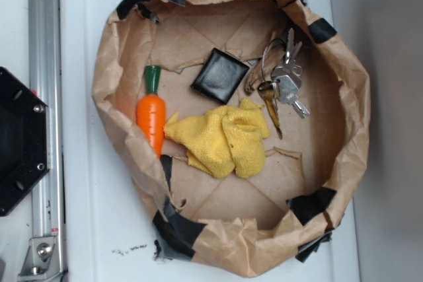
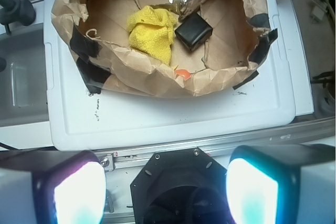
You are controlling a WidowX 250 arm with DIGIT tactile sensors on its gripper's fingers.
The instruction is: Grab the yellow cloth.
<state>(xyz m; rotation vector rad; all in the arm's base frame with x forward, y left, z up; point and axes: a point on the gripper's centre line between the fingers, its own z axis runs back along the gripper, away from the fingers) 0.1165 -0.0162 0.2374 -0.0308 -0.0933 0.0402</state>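
The yellow cloth [image 1: 223, 139] lies crumpled in the middle of a brown paper nest [image 1: 357, 137], between an orange toy carrot [image 1: 151, 118] and a bunch of keys [image 1: 283, 84]. In the wrist view the yellow cloth [image 2: 152, 31] appears far ahead inside the paper nest [image 2: 157, 80]. My gripper [image 2: 165, 190] hangs high over the black robot base, well short of the nest, with its two fingers wide apart and nothing between them. The gripper does not show in the exterior view.
A black wallet [image 1: 220, 75] lies just behind the cloth, also seen as the wallet [image 2: 193, 31] beside it. The nest sits on a white plastic lid [image 1: 86, 196]. A metal rail [image 1: 45, 117] and black base plate [image 1: 20, 143] stand at the left.
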